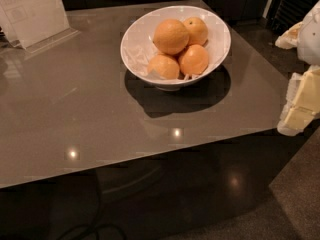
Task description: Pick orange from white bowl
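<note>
The white bowl (pixel 134 40) stands on the grey table, back centre. It holds the orange (pixel 171 36), the largest and lightest fruit, resting on top at the bowl's middle left. Three smaller, deeper-orange fruits lie around it: one behind right (pixel 197 29), one front right (pixel 194 59), one front left (pixel 163 67). My gripper (pixel 301 103), pale cream and white, is at the right edge of the view, off the table's right side, well apart from the bowl and lower in the picture.
A clear stand with a white sheet (pixel 34 13) sits at the table's back left corner. The table (pixel 90 114) ends in a front edge with dark glossy floor below. Dark cabinets run along the back.
</note>
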Robot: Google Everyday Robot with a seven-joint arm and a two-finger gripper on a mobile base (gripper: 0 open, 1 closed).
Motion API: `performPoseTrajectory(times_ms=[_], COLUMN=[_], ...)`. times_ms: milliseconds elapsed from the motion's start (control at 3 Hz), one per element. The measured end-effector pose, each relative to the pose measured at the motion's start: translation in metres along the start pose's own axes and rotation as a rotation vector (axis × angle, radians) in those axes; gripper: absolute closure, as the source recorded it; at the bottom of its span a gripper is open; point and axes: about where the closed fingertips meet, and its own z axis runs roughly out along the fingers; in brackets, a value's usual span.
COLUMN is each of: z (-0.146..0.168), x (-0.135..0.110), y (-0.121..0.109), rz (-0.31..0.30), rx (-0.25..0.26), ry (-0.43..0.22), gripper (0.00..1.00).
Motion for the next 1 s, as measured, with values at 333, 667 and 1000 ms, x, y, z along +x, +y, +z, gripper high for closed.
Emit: performPoseTrajectory(times_ms=[333, 667, 1000], z=[0.000, -0.001, -0.001], x=[0.000, -0.003, -0.023], y=[0.000, -0.008, -0.038], rz=[0.000, 0.001, -0.044], rx=[0.000, 0.015, 0.023], ry=[0.000, -0.027, -0.120], gripper=[0.00, 0.00, 0.00])
